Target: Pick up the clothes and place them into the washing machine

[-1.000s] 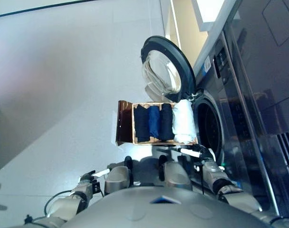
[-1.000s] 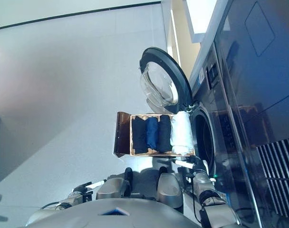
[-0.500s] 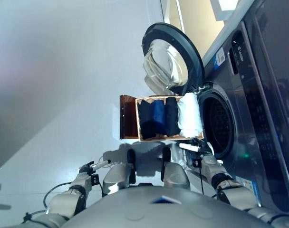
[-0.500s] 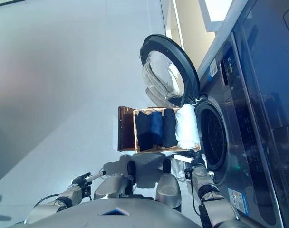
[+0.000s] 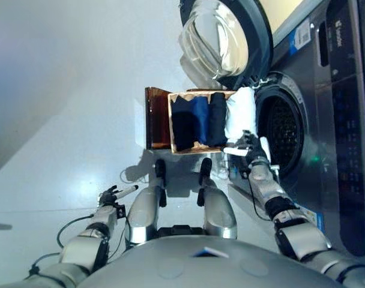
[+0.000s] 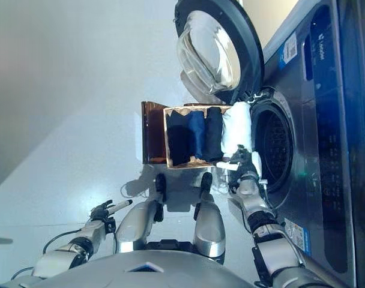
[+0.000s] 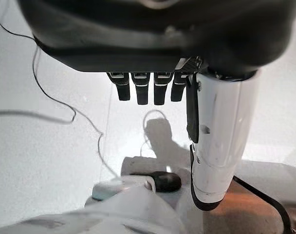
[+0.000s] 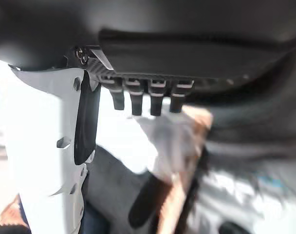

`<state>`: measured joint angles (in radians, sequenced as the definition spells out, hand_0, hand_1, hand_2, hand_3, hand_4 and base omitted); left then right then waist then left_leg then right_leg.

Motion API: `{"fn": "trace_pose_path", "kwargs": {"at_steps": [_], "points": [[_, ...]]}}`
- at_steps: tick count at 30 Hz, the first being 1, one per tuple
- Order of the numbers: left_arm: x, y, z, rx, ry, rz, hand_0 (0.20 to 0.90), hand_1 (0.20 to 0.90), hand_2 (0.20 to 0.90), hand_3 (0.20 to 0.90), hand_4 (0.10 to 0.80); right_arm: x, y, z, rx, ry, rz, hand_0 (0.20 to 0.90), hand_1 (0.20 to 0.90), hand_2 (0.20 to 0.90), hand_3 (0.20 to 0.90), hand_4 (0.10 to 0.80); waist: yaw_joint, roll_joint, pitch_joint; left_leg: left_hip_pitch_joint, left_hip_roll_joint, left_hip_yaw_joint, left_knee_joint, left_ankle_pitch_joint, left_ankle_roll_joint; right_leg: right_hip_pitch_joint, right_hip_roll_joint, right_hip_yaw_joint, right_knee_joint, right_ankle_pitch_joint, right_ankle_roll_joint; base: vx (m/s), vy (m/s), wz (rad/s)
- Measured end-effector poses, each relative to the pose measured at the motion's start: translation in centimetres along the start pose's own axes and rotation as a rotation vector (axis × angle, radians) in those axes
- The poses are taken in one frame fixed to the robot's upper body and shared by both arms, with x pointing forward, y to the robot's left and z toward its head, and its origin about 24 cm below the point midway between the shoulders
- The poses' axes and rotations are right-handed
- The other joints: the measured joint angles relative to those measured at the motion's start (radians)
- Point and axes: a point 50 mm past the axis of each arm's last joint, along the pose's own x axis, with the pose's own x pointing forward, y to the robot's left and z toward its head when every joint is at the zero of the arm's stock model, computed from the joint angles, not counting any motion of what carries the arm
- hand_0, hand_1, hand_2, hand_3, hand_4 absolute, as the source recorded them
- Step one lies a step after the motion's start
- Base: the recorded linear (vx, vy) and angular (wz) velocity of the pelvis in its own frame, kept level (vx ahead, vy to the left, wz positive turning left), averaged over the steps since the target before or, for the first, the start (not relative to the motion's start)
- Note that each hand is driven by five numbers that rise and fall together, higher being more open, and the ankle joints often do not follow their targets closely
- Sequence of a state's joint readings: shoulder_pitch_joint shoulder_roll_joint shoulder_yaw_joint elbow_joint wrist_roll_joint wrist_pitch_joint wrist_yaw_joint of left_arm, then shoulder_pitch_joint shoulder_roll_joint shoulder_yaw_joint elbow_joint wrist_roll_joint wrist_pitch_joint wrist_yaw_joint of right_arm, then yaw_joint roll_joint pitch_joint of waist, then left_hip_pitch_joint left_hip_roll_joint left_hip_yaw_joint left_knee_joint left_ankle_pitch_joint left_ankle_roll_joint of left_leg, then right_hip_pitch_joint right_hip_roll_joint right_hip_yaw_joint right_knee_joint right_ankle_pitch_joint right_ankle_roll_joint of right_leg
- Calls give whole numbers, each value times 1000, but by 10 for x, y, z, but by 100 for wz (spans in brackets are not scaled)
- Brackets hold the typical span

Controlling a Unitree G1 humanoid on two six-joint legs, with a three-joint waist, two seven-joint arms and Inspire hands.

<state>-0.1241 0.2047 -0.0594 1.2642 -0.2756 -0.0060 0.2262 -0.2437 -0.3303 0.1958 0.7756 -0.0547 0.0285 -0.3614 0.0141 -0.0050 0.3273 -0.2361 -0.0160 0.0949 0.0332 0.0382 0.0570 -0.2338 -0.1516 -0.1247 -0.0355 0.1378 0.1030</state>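
A shallow wicker basket (image 5: pixel 170 129) rests on a low dark brown box (image 5: pixel 154 117) beside the washing machine (image 5: pixel 326 108). It holds folded clothes side by side: dark navy (image 5: pixel 182 123), blue (image 5: pixel 200 119), black (image 5: pixel 216 119) and white (image 5: pixel 241 114). The white one lies nearest the machine's open drum (image 5: pixel 281 129). My right hand (image 5: pixel 250 147) is open, at the basket's near corner by the white cloth; the cloth also shows in the right wrist view (image 8: pixel 175 139). My left hand (image 5: pixel 113 195) is open, high over the floor, well left of the basket.
The machine's round door (image 5: pixel 230 42) stands swung open above the basket. Pale grey floor (image 5: pixel 68 108) stretches to the left of the box.
The camera has tilted down and closer. My right hand has moved from just beside the basket to its near corner by the white cloth. The left hand hardly moved.
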Motion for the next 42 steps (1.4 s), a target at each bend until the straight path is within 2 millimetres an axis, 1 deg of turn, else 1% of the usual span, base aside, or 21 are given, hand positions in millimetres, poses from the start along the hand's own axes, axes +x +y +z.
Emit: {"fn": "trace_pose_path", "kwargs": {"at_steps": [2, 5, 8, 10, 12, 14, 16, 18, 22, 23, 25, 27, 28, 30, 35, 36, 42], "points": [[0, 1, 1, 9, -3, 19, 900, 900, 900, 900, 800, 0, -3, 7, -16, -27, -19, 900, 900, 900, 900, 800, 0, 0, 0, 1, 0, 0, -1, 0, 0, 2, 1, 1, -3, 1, 0, 0, 0, 0], [0, 0, 4, 23, -13, 26, 900, 900, 900, 900, 800, 0, -3, 11, -40, -50, -24, 900, 900, 900, 900, 800, -1, 0, 0, 6, 2, -5, -1, 0, 0, 11, 3, 0, -5, 1, 0, 1, -7, 4], [1, 0, 8, 31, -24, 35, 900, 900, 900, 900, 800, -1, -4, 6, -93, -41, -35, 900, 900, 900, 900, 800, 0, -3, 2, 16, 2, -8, -3, 0, 0, 20, 3, 1, -5, 0, 0, -2, -4, 2], [1, 0, 10, 40, -32, 49, 900, 900, 900, 900, 800, -2, -5, 5, -110, -40, -74, 900, 900, 900, 900, 800, 0, -4, 4, 16, 2, -7, -4, -1, -1, 21, 2, 0, -5, 0, 1, -16, -6, -1], [1, 1, 12, 40, -36, 57, 900, 900, 900, 900, 800, -1, -7, 2, -127, -18, -98, 900, 900, 900, 900, 800, -1, -4, 7, 16, 2, -7, -4, 0, -5, 21, 2, -1, -5, 0, 1, -42, -10, 2], [1, 0, 15, 38, -47, 57, 900, 900, 900, 900, 800, -1, -9, -5, -140, 9, -132, 900, 900, 900, 900, 800, -6, -2, 12, 3, 2, -16, -4, 2, -11, 17, 0, -15, -6, -2, 0, -13, 2, 14], [1, -3, 21, 37, -64, 51, 900, 900, 900, 900, 800, 2, -11, -13, -157, 69, -152, 900, 900, 900, 900, 800, -5, -1, 27, -5, 2, -20, -4, 9, -20, 15, -1, -25, -6, -2, 0, -10, 13, 18], [1, -2, 20, 38, -59, 51, 900, 900, 900, 900, 800, 3, -11, -15, -157, 87, -157, 900, 900, 900, 900, 800, -4, 2, 30, -14, 1, -21, 0, 9, -21, 10, -3, -26, -5, -2, -1, -18, 9, 9], [1, -3, 24, 43, -72, 48, 900, 900, 900, 900, 800, 14, -16, -3, -132, 102, -175, 900, 900, 900, 900, 800, 0, 17, 43, -55, -1, -22, 6, 14, -21, -22, -6, -32, -6, 7, 0, -13, -4, 8], [1, -6, 26, 61, -80, 41, 900, 900, 900, 900, 800, 19, -18, 5, -114, 100, -184, 900, 900, 900, 900, 800, 2, 28, 52, -58, -1, -24, 8, 14, -21, -23, -6, -34, -6, 7, 0, -2, -1, 5], [1, -6, 25, 65, -81, 41, 900, 900, 900, 900, 800, 22, -19, 14, -111, 75, -187, 900, 900, 900, 900, 800, 8, 35, 55, -65, 0, -27, 12, 14, -22, -26, -5, -38, -7, 7, 0, -1, -1, 3], [1, -7, 28, 64, -87, 39, 900, 900, 900, 900, 800, 28, -23, 30, -99, 38, -205, 900, 900, 900, 900, 800, 11, 41, 57, -83, 0, -29, 17, 14, -21, -41, -5, -39, -6, 7, 0, -9, 27, 4], [1, -8, 31, 63, -94, 35, 900, 900, 900, 900, 800, 32, -28, 40, -79, 30, -228, 900, 900, 900, 900, 800, 15, 44, 60, -89, -1, -30, 19, 17, -16, -50, -5, -38, -4, 7, 0, 0, 0, 0], [1, -9, 34, 52, -100, 33, 900, 900, 900, 900, 800, 36, -34, 46, -78, 24, -248, 900, 900, 900, 900, 800, 30, 49, 62, -92, -1, -28, 18, 17, -16, -52, -5, -38, -3, 7, 0, -5, 16, 0], [1, -9, 35, 48, -103, 31, 900, 900, 900, 900, 800, 43, -47, 54, -76, 48, -280, 900, 900, 900, 900, 800, 38, 58, 67, -98, -1, -28, 19, 17, -16, -57, -6, -37, -4, 7, 0, 1, 9, 2], [0, -10, 35, 46, -102, 30, 900, 900, 900, 900, 800, 44, -51, 55, -79, 50, -290, 900, 900, 900, 900, 800, 41, 65, 71, -101, -1, -29, 20, 17, -16, -58, -6, -37, -4, 7, 0, 0, 0, 0], [0, -12, 34, 48, -99, 23, 900, 900, 900, 900, 800, 44, -53, 54, -85, 51, -310, 900, 900, 900, 900, 800, 49, 77, 77, -105, -1, -16, 21, 17, -16, -73, -6, -24, 3, 7, 0, 4, 7, -6]]}}
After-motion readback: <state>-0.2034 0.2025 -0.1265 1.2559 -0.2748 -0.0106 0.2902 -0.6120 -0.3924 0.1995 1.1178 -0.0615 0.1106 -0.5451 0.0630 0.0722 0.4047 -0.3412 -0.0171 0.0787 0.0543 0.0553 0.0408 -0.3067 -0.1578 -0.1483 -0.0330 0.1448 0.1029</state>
